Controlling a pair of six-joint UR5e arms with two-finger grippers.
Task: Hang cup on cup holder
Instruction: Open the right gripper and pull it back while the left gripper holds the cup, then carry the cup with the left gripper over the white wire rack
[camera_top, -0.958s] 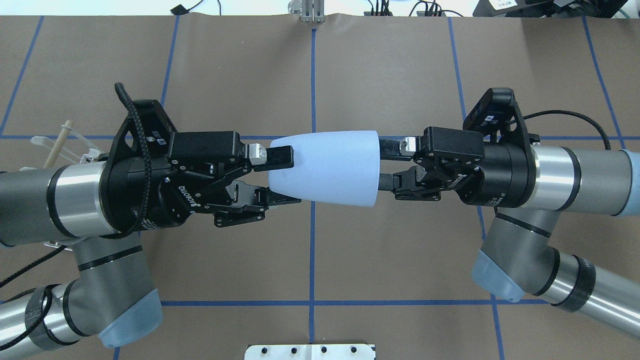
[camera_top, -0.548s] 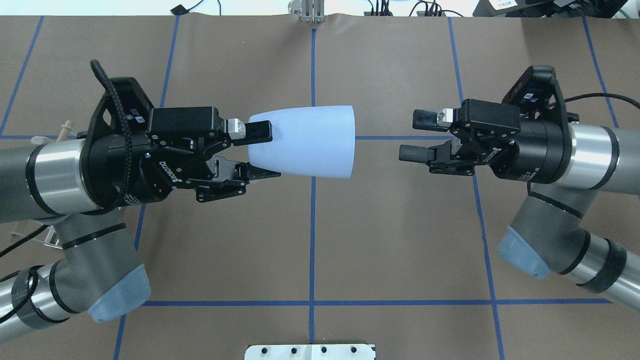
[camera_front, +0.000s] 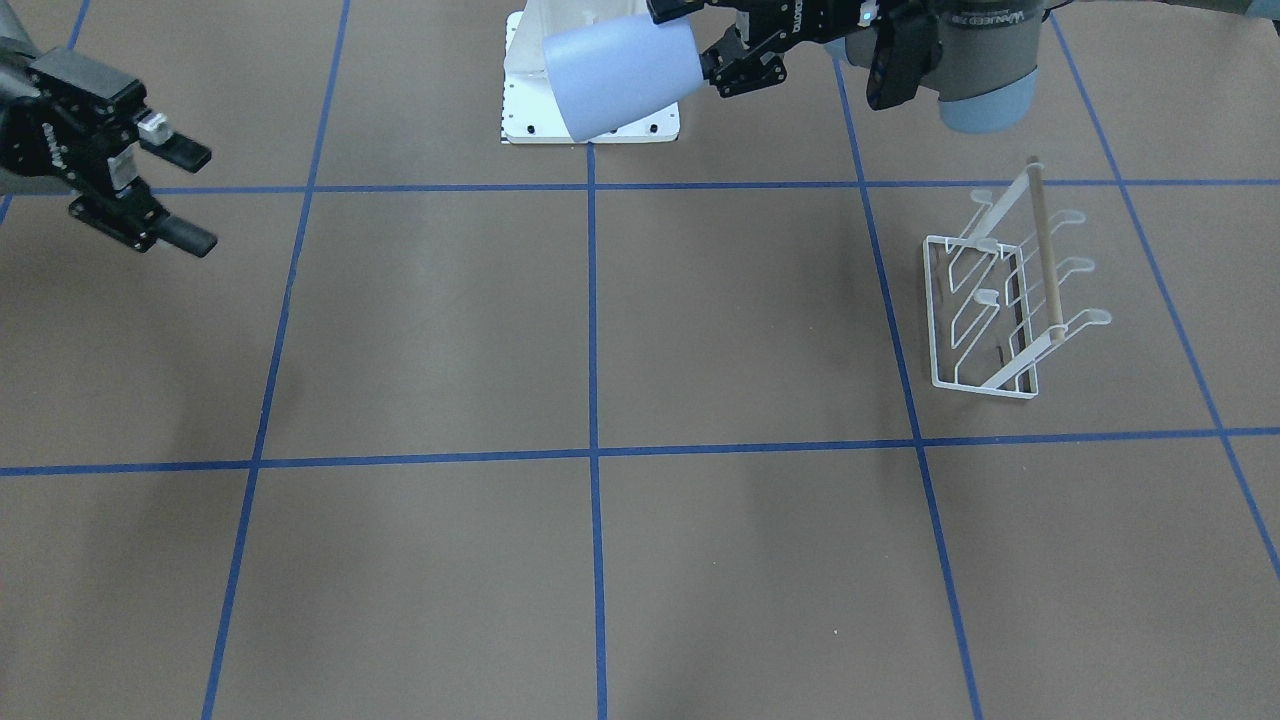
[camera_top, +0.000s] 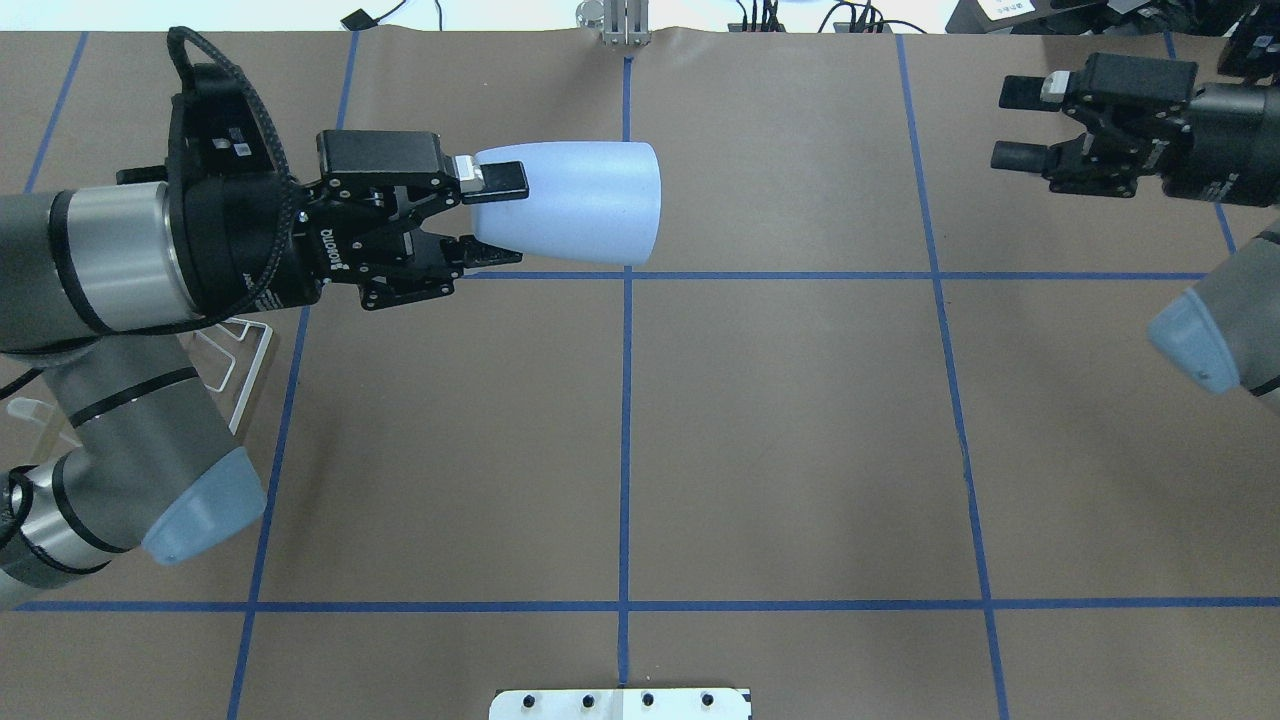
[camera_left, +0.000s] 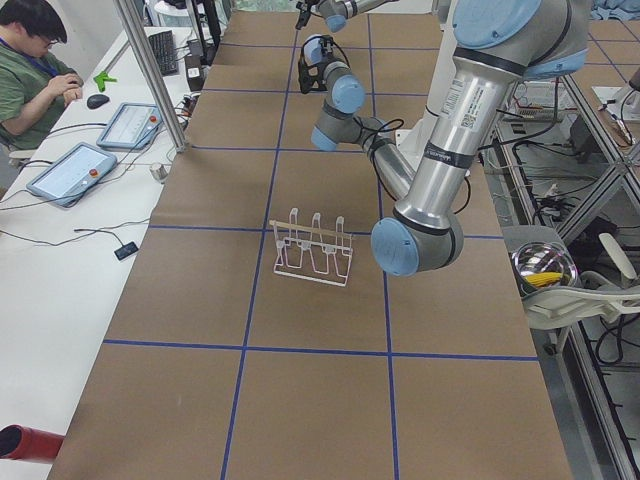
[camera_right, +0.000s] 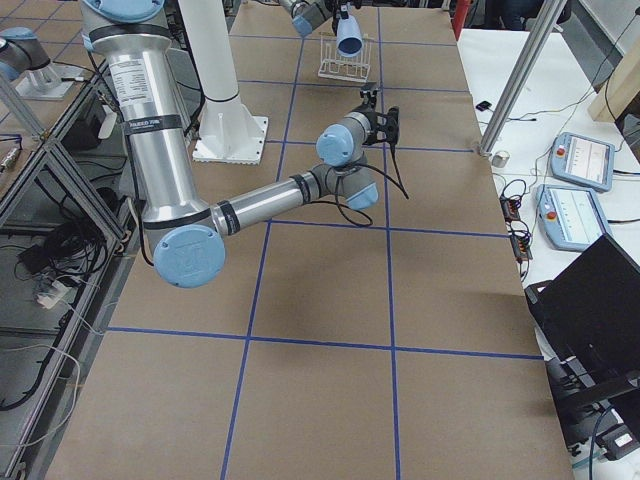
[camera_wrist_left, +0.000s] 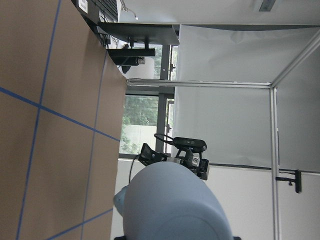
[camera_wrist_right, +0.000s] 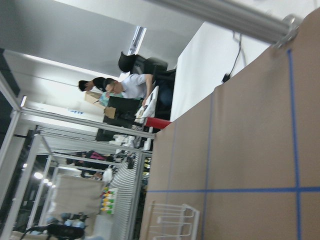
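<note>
Overhead view, L to R. Far L: cup holder (camera_top: 254, 380) stands on the table (camera_top: 800, 450), mostly hidden under L arm (camera_top: 90, 260), so only a corner of its white wire frame shows. Front-facing view gives the cup holder (camera_front: 1000, 300) whole: rect wire frame, upright, light wooden rod along top, round-tipped prongs out to both sides. Cup not yet on it

Next R of holder: L gripper (camera_top: 498, 220) clamped on the cup (camera_top: 580, 203) at its narrow closed end, one finger (camera_top: 500, 180) on one side of the base, the other on the opp side. Pale blue cup lies horizontal in the air, wide mouth pointing away from the holder twd the R gripper. It sits higher than the holder, off to robot's R of it, not touching. In the R-end view the cup (camera_right: 350, 38) lines up in front of the holder & covers part of it. L wrist cam: cup body fills the lower middle

Far R, well apart from holder at the table's opp end: R gripper (camera_top: 1015, 122), fingers spread wide, nothing between them, off the table surface

Table = brown cover w/ blue tape lines (camera_top: 625, 450) in a grid. White base plate (camera_top: 620, 703) at robot-side edge, R of the holder. L-end view: operator (camera_left: 30, 50) in green at a side desk, beyond the table edge from the holder
</note>
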